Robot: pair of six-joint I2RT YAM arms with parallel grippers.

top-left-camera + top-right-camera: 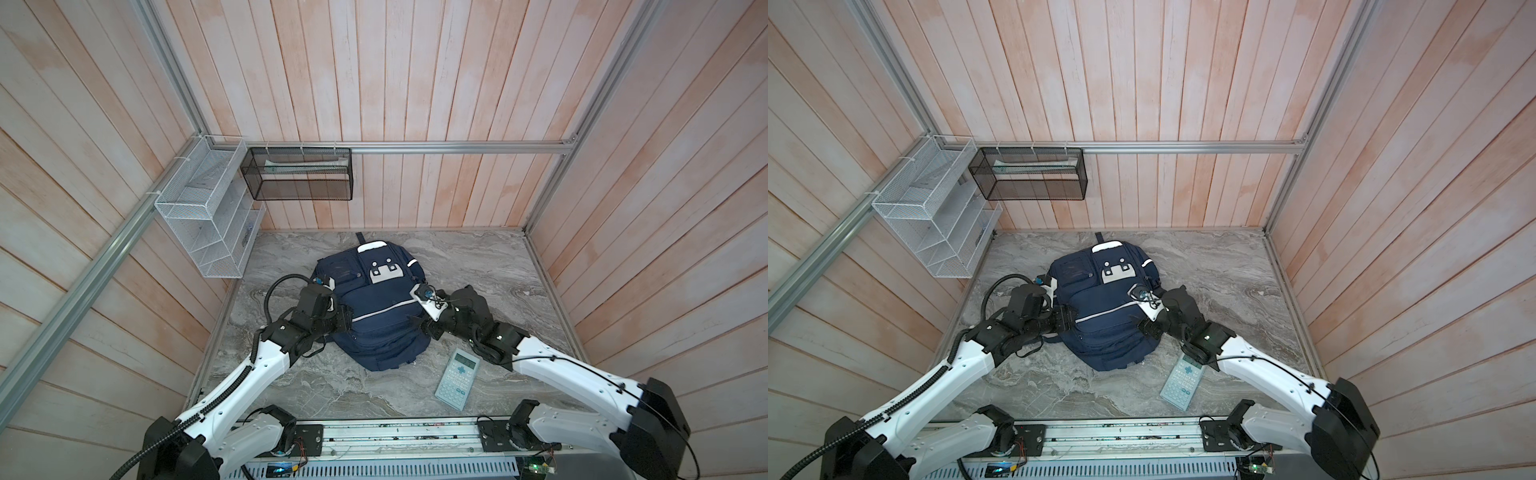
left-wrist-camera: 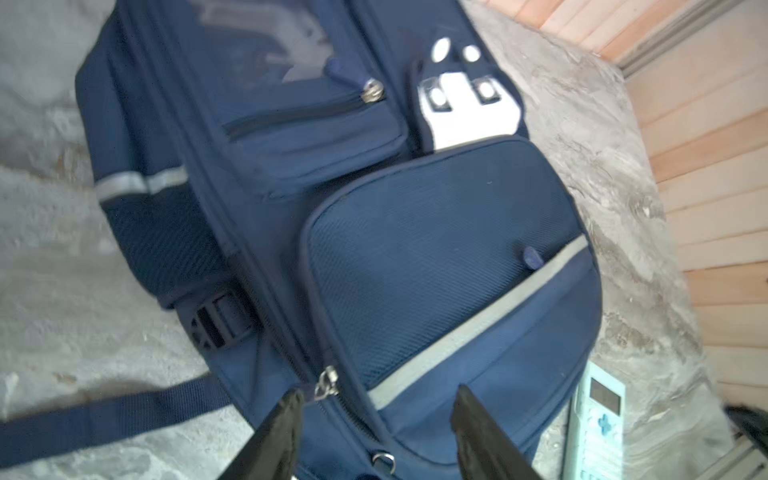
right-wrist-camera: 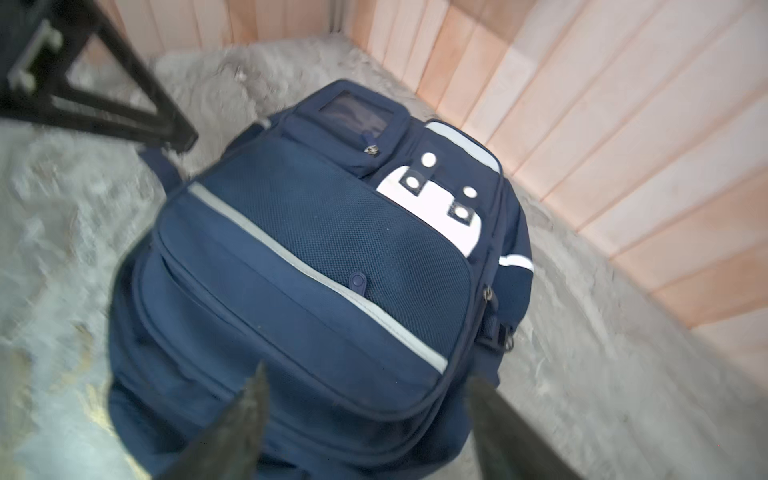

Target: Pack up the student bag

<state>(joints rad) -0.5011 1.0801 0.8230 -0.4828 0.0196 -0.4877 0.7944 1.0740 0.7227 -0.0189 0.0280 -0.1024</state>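
The student bag (image 1: 376,320) (image 1: 1106,322), navy with grey-white stripes and a white buckled flap, lies front-up in the middle of the marble table in both top views. My left gripper (image 1: 345,318) (image 2: 378,395) is at the bag's left side, open. Its fingers straddle a zipper line, and a metal zipper pull (image 2: 326,380) hangs just beside one fingertip. My right gripper (image 1: 415,322) (image 3: 368,376) is at the bag's right side, open, hovering over the lower edge of the big front pocket (image 3: 316,266). Neither gripper holds anything.
A pale blue calculator (image 1: 457,378) (image 2: 598,424) lies on the table by the bag's near right corner, under my right arm. A white wire rack (image 1: 208,212) and a black mesh basket (image 1: 297,174) hang on the walls at the back left. Wooden walls enclose the table.
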